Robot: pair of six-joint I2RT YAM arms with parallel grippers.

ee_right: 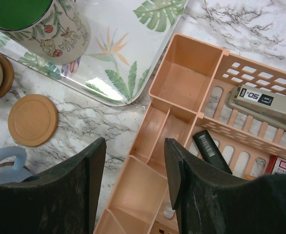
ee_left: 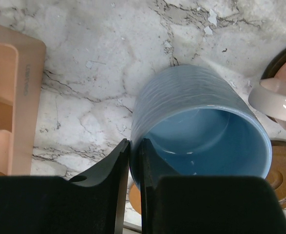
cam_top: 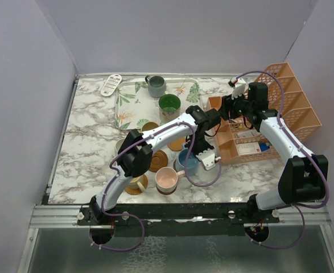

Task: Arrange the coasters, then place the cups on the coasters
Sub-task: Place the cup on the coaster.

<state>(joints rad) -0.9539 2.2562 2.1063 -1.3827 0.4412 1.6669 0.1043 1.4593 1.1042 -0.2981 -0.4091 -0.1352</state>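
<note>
left hand [ee_left: 135, 144] pinching blue cup [ee_left: 181, 97] rim; right hand [ee_right: 134, 146] spread; rack [ee_right: 186, 68] label [ee_right: 254, 95] "50"

My L arm [cam_top: 161, 132] reaches fwd, wrist bent down. L gripper [ee_left: 134, 190] is pinched tight on a cup [ee_left: 201, 131] wall, one finger inside, one outside. R arm [cam_top: 283, 136] arcs inward; R gripper [ee_right: 135, 190] slants left, jaws abt half apart, holding nothing.

Partial items: pink cup [ee_left: 279, 100] and brown coaster [ee_left: 282, 171] cut by right edge, orange rack [ee_left: 11, 97] by left edge, near rim of blue cup [ee_left: 191, 97] behind left gripper [ee_left: 134, 142].
</note>
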